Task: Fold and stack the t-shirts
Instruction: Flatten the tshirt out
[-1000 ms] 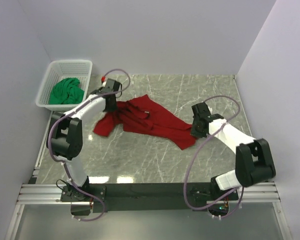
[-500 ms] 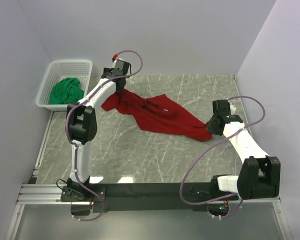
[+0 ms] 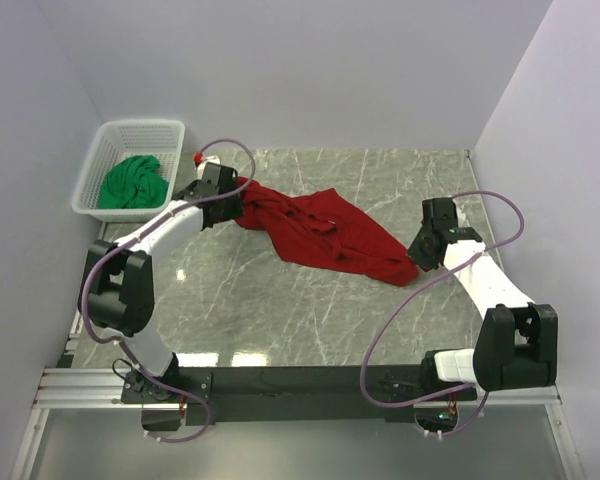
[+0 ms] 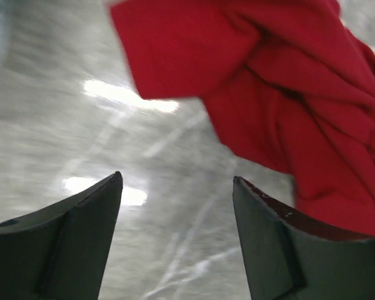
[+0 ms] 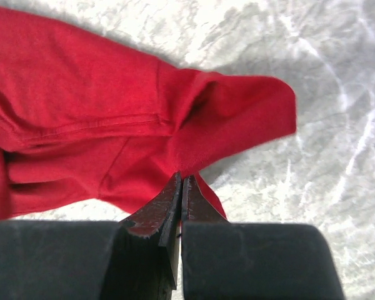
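The deep red t-shirt lies rumpled across the middle of the marble table, stretched from upper left to lower right. My left gripper hovers at its left end, open, with only bare table between its fingers; red cloth lies just ahead and to the right. My right gripper is shut on the red shirt's right edge. The bright green t-shirt sits bunched in the white basket.
The white lattice basket stands at the far left, off the table's back corner. Grey walls close in on the left, back and right. The arms' black base rail runs along the near edge.
My left gripper has let go of the red shirt's left end and drawn back down and left. The shirt, stretched wide half a second ago, has slackened and bunched slightly. The right gripper holds on.
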Available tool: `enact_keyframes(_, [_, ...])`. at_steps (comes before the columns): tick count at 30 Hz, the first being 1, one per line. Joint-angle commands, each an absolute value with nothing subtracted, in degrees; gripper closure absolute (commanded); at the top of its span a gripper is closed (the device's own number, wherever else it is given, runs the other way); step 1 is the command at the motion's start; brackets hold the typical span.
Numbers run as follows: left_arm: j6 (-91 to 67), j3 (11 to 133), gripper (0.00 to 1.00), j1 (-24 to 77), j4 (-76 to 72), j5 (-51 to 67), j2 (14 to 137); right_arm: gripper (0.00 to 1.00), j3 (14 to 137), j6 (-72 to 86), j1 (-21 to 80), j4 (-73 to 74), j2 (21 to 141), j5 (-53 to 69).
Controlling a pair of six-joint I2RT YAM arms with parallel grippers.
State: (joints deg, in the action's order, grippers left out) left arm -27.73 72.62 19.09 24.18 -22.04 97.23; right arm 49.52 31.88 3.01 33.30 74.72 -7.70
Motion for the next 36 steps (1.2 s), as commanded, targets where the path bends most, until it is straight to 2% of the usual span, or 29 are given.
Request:
enact_keyframes(1, [-34.2,67.3,0.25,19.2,13.3,-12.4,96.7,1.0,51.6,31.5,3.0,30.0,75.3,-5.1])
enact_keyframes(5, [-35.2,68.2,0.34,19.0,11.3,-9.1,101.9,1.0,51.5,31.0,3.0,29.4,75.8,-4.0])
enact_keyframes(20, [-39.0,76.6,0.35,18.6,11.5,-9.6,114.3,1.0,49.6,30.3,3.0,28.6,74.4,-2.7])
enact_keyframes(23, [-39.3,77.0,0.44,18.6,12.2,-9.0,115.5,1.0,49.4,30.3,3.1,28.6,74.2,-3.0])
enact_keyframes(25, [-39.5,76.3,0.56,18.6,12.0,-8.6,115.8,1.0,49.3,30.3,3.0,28.4,74.0,-3.2])
enact_keyframes(26, [-39.6,76.0,0.63,18.5,12.0,-8.4,115.8,1.0,49.3,30.4,3.0,28.4,74.0,-3.2])
enact_keyframes(27, [-39.6,75.7,0.8,18.5,12.4,-8.4,115.7,1.0,49.3,30.4,3.0,28.3,74.0,-3.1])
enact_keyframes(29, [-38.2,76.5,0.98,18.5,14.1,-9.7,115.3,1.0,49.8,30.6,3.0,28.6,74.0,-3.6])
enact_keyframes(36, [-29.3,85.6,0.99,14.4,30.4,-20.1,103.3,1.0,54.4,32.1,2.9,33.4,68.9,-11.4])
